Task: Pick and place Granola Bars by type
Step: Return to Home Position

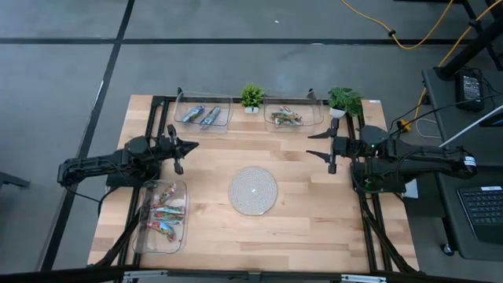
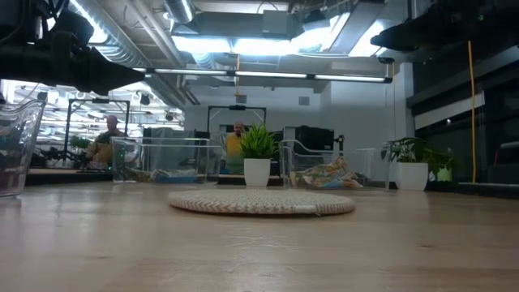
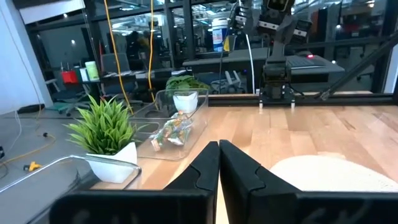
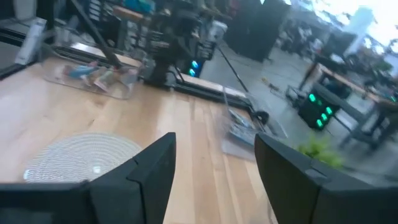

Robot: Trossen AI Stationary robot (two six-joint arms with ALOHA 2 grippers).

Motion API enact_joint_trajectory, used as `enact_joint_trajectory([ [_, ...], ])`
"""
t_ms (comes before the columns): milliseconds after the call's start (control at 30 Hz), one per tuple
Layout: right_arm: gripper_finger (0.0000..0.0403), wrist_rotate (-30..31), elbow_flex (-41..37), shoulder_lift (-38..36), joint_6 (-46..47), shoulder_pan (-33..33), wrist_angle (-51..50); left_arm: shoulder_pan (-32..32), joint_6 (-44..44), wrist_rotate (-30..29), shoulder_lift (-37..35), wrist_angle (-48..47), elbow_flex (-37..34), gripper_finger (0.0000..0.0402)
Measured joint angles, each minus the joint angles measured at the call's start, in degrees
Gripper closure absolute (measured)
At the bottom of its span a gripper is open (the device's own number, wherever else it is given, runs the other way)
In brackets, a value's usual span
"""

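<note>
The granola bars lie sorted in three clear trays. Blue/silver bars (image 1: 201, 115) fill the far-left tray, green/yellowish bars (image 1: 284, 118) the far-right tray, and red/multicoloured bars (image 1: 163, 211) the near-left tray. My left gripper (image 1: 191, 146) hovers empty over the table's left part, between the two left trays, fingers shut (image 3: 219, 152). My right gripper (image 1: 314, 145) hovers at the right part, near the far-right tray, open and empty (image 4: 214, 155). The left wrist view shows the green/yellowish bars (image 3: 171, 132); the right wrist view shows the red ones (image 4: 93, 74).
A round woven-looking whitish mat (image 1: 253, 189) lies flat at the table's middle, nothing on it. Two small potted plants (image 1: 251, 96) (image 1: 344, 101) stand at the far edge beside the trays. Bare wood lies between both grippers. People sit far back in the room (image 2: 237, 138).
</note>
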Motion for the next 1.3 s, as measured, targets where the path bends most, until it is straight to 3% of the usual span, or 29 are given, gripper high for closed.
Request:
enact_joint_trajectory([
  [167,0.0183,-2.4,-9.39,-2.36,-0.81,0.0,11.39,0.0,0.02,0.02,0.0,0.0,0.0,0.0395],
  [333,0.0183,-4.1,-19.63,-10.33,2.48,-0.02,18.77,0.0,0.02,0.02,0.0,0.0,0.0,0.0397],
  [433,0.0183,-4.34,-23.22,-17.31,4.27,-0.01,17.91,0.0,0.02,0.02,0.0,0.0,0.0,0.0395],
  [667,0.0192,-6.6,-22.9,-30.96,6.26,0.0,7.16,0.0,0.04,0.02,0.02,-0.01,0.0,0.0397],
  [833,0.0241,-6.61,-22.87,-30.95,5.12,0.0,0.48,0.0,0.04,0.06,0.01,0.0,0.0,0.0397],
  [1033,0.0382,-11.4,-22.87,-30.95,4.84,0.02,1.15,0.0,0.04,0.07,0.02,0.01,0.0,0.0393],
  [1300,0.0396,-11.2,-22.87,-30.92,6.28,0.0,1.15,0.0,0.02,0.06,0.02,0.02,0.0,0.0399],
])
